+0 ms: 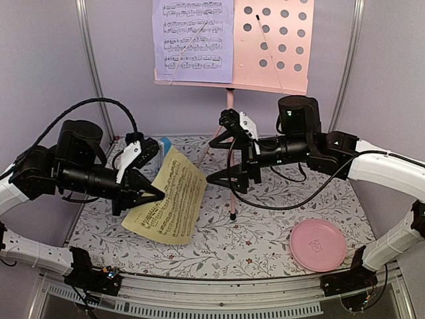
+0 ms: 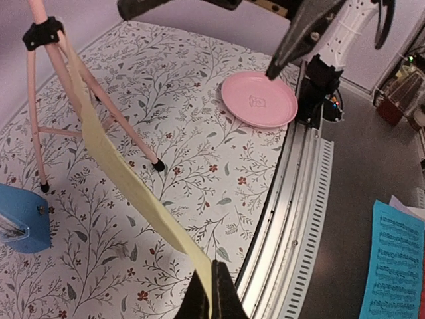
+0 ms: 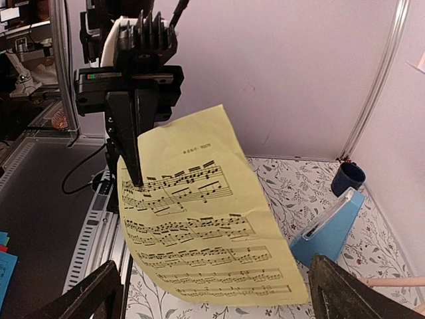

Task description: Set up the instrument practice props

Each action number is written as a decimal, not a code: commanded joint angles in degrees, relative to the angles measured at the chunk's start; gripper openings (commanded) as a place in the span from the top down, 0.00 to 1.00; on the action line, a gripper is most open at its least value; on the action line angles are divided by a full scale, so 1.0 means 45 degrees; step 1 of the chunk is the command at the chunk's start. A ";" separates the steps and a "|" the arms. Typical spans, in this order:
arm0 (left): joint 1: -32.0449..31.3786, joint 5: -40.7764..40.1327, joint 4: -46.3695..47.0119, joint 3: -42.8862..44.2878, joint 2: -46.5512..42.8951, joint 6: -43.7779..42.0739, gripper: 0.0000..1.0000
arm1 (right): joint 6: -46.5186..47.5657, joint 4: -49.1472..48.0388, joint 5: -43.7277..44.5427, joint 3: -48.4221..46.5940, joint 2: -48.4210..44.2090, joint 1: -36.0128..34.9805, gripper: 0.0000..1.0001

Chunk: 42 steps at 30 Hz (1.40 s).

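Observation:
The pink music stand (image 1: 230,100) rises at the back of the table, and the lavender music sheet (image 1: 192,40) rests on the left half of its perforated desk. My left gripper (image 1: 161,195) is shut on the left edge of the yellow music sheet (image 1: 174,203), which hangs tilted above the table. In the left wrist view the yellow sheet (image 2: 126,179) runs edge-on from my left gripper (image 2: 214,292). My right gripper (image 1: 212,161) stands open facing the sheet's right edge, apart from it. The right wrist view has the sheet (image 3: 206,226) ahead of my right gripper (image 3: 219,302). The blue metronome (image 3: 329,229) stands behind the sheet.
A round pink plate (image 1: 319,244) lies at the front right of the floral cloth. A small dark blue cup (image 3: 348,178) sits by the back wall. The stand's tripod legs (image 2: 99,93) spread over the middle. A teal sheet (image 2: 395,266) lies off the table beyond the metal rail.

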<state>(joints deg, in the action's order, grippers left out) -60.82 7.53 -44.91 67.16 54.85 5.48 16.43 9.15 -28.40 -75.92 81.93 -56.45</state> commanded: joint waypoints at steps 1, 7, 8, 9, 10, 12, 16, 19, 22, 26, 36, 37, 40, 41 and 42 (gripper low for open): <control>-0.0607 0.1000 -0.0885 0.0373 0.0212 -0.1162 1.00 | 0.0559 0.0991 -0.0033 -0.0072 -0.0441 0.0102 0.01; -0.0833 0.0952 -0.0730 0.0616 -0.0115 -0.1704 1.00 | 0.0620 0.1855 -0.0550 -0.0287 -0.0532 0.0091 0.01; -0.0852 0.1072 -0.0693 0.0623 -0.0064 -0.1793 1.00 | 0.0582 0.1962 -0.0757 -0.0286 -0.0548 0.0074 0.01; -0.0862 0.1233 -0.0667 0.0623 -0.0002 -0.1875 1.00 | 0.0524 0.2060 -0.1036 -0.0269 -0.0528 0.0077 0.01; -0.0894 0.1297 -0.0634 0.0623 0.0072 -0.1948 1.00 | 0.0484 0.2126 -0.1155 -0.0223 -0.0506 0.0060 0.01; -0.0979 0.1278 -0.0638 0.0590 0.0223 -0.2138 1.00 | 0.0390 0.2252 -0.1282 -0.0128 -0.0450 0.0036 0.00; -0.1091 0.1262 -0.0581 0.0592 0.0318 -0.2453 1.00 | 0.0440 0.2784 -0.1246 -0.0239 -0.0171 -0.0085 0.08; -0.1087 0.1002 -0.0473 0.0689 0.0236 -0.2632 1.00 | 0.0535 0.3182 -0.1214 -0.0434 -0.0010 -0.0247 0.21; -0.1104 0.0842 -0.0417 0.0805 0.0265 -0.2745 1.00 | 0.0604 0.3520 -0.0978 -0.0472 0.0035 -0.0544 0.32; -0.1108 0.0515 -0.0351 0.0887 0.0292 -0.2823 1.00 | 0.0591 0.3863 -0.0533 -0.0473 0.0069 -0.0874 0.48; -0.1111 -0.0576 0.1026 0.0593 -0.0086 -0.2352 0.94 | -0.0143 0.4139 0.1718 -0.0861 0.0306 -0.1186 1.00; -0.1099 -0.0840 0.1272 0.0430 -0.0241 -0.2277 0.89 | -0.0307 0.3998 0.2010 -0.0800 0.0165 -0.1177 1.00; -0.1104 -0.2195 0.2322 -0.0108 -0.0995 -0.1838 0.72 | -0.0655 0.3531 0.2305 -0.0730 -0.0301 -0.1152 1.00; -0.1084 -0.2652 0.2733 -0.0310 -0.1290 -0.1651 0.63 | -0.0763 0.3355 0.2417 -0.0727 -0.0488 -0.1156 1.00; -0.1093 -0.3036 0.3228 -0.0546 -0.1640 -0.1466 0.57 | -0.0945 0.3194 0.2524 -0.0727 -0.0670 -0.1139 1.00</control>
<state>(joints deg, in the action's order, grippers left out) -65.10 2.17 -39.44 67.53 52.62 -4.03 15.40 26.89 -21.34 -78.24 82.87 -61.49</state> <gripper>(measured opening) 0.329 0.007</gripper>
